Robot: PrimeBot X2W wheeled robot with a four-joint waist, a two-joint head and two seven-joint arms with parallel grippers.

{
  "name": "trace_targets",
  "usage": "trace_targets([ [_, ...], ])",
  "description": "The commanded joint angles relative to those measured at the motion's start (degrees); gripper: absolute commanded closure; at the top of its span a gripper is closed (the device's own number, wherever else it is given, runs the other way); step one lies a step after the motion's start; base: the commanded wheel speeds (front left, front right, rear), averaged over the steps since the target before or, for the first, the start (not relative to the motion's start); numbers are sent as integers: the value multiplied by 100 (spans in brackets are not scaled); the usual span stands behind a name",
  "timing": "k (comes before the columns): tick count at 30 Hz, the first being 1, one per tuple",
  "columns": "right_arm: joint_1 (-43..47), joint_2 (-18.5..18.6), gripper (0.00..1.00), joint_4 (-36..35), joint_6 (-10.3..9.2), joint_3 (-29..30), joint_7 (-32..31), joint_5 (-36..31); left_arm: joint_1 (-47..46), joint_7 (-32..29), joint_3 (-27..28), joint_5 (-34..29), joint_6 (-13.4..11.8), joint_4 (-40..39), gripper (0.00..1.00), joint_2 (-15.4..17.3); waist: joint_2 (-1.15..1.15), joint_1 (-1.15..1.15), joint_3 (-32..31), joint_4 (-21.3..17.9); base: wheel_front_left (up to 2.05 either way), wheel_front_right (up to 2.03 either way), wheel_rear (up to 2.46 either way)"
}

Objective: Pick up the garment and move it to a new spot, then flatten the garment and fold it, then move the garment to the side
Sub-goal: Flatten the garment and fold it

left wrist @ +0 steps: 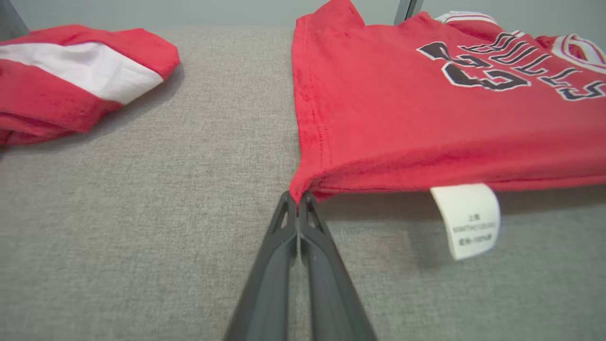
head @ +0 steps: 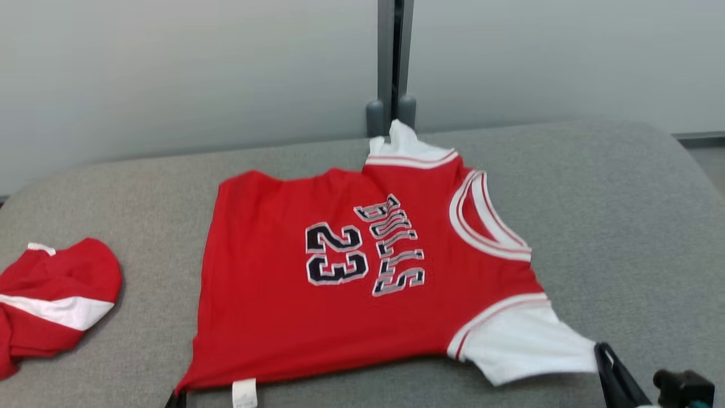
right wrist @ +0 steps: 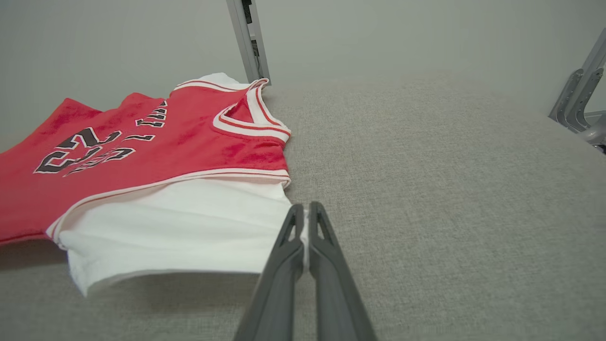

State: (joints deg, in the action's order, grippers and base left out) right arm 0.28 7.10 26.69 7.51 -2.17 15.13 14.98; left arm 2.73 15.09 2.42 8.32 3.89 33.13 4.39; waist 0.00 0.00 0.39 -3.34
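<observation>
A red jersey with white sleeves [head: 351, 272], printed "BULLS 23", lies spread on the grey padded table [head: 623, 226], neck toward the right. My left gripper [left wrist: 298, 198] is shut on the jersey's [left wrist: 426, 109] near hem corner, lifting it slightly; its fingertips [head: 177, 398] peek in at the head view's bottom edge. My right gripper [right wrist: 306, 210] is shut on the edge of the white sleeve [right wrist: 189, 222], and it shows at the lower right [head: 603, 354] in the head view. A white care tag [left wrist: 468, 220] hangs from the near edge.
A second red and white garment [head: 54, 300] lies bunched at the table's left side [left wrist: 71, 76]. A grey post [head: 393, 62] stands behind the table against a pale wall. A metal bracket [right wrist: 577, 104] sits past the table's right edge.
</observation>
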Motion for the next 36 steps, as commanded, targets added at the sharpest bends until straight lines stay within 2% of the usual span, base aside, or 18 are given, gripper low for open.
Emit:
trace_targets([
  [1, 151, 60, 100, -19, -4, 19, 1, -34, 116, 9, 76, -36, -4, -17, 100, 19, 0, 0, -204, -106, 0, 0, 0],
  [10, 949, 202, 100, -92, -4, -148, 1, -37, 691, 9, 374, -26, -23, 5, 100, -80, 0, 0, -504, -98, 0, 0, 0],
  [15, 962, 238, 100, -335, -4, -96, 1, -41, 720, 9, 450, -93, 15, -321, 100, -105, 0, 0, -492, -34, 0, 0, 0],
  [19, 568, 178, 100, -451, -4, -113, 1, -57, 494, 10, 402, -154, 82, -638, 100, -120, 0, 0, -387, 20, 0, 0, 0],
  [23, -20, 186, 100, -224, -4, -226, 1, 21, 157, 9, 309, -235, 134, -707, 100, -132, 0, 0, -251, 107, 0, 0, 0],
  [31, -1231, 346, 100, 521, -3, -410, 2, -166, -844, 9, 69, -445, 230, -182, 100, -76, 0, 0, 202, 234, 0, 0, 0],
  [36, -1955, 299, 100, 1010, -3, -453, 1, -304, -1455, 8, -91, -547, 260, 183, 100, -30, 0, 0, 649, 248, 0, 0, 0],
])
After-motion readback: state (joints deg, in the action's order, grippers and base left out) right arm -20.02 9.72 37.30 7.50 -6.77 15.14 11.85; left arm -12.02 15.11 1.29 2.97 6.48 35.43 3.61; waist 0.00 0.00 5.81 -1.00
